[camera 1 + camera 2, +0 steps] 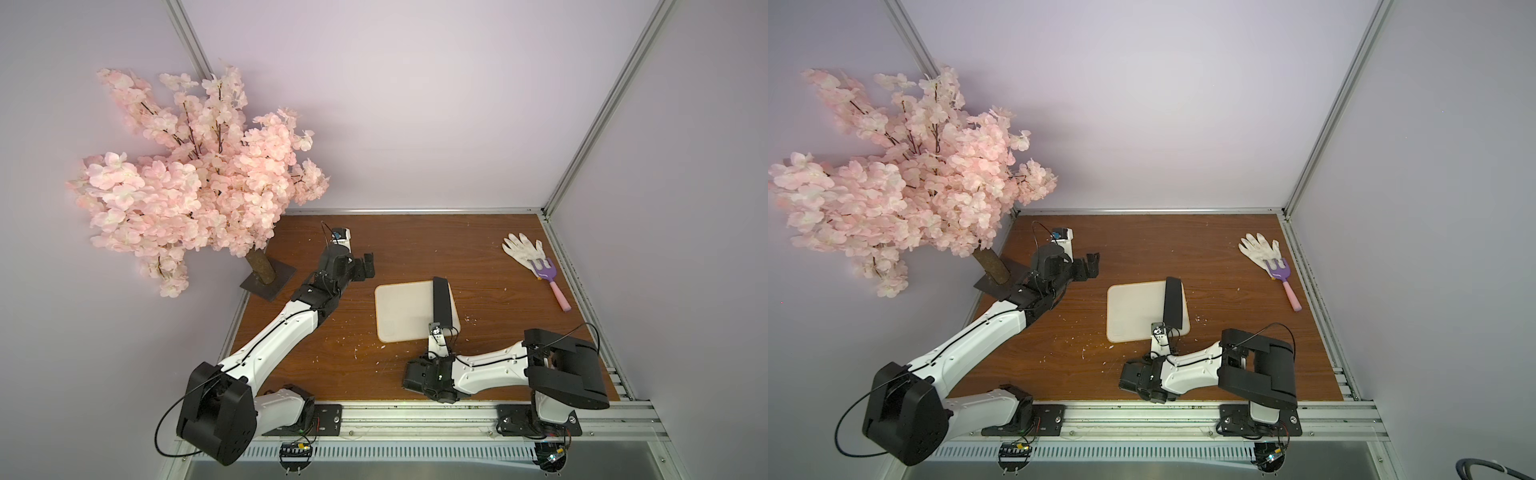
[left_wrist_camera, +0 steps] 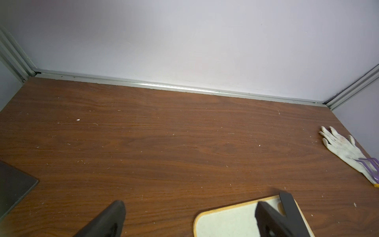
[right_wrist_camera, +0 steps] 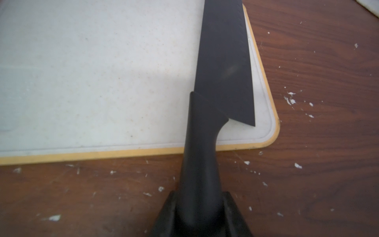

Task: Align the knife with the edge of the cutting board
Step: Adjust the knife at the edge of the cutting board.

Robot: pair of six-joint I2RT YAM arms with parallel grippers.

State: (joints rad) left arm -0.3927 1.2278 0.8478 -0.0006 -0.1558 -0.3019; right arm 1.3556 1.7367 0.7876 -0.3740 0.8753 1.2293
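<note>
Knife (image 3: 223,61) lay along the board (image 3: 102,82)'s right edge, handle pinched by right gripper (image 3: 200,205); left gripper (image 2: 190,207) was spread.

1. The cream cutting board (image 1: 405,311) lies flat mid-frame on the brown table (image 1: 478,257).
2. The black knife (image 1: 441,301) lies along the board's right side, its tip just past the upper edge.
3. The right gripper (image 1: 436,331) meets the knife's handle end at the board's lower right corner.
4. The left gripper (image 1: 366,266) hangs to the board's upper left, apart from it.
5. At right, a purple fork (image 1: 547,275) overlaps a white glove (image 1: 519,249).
</note>
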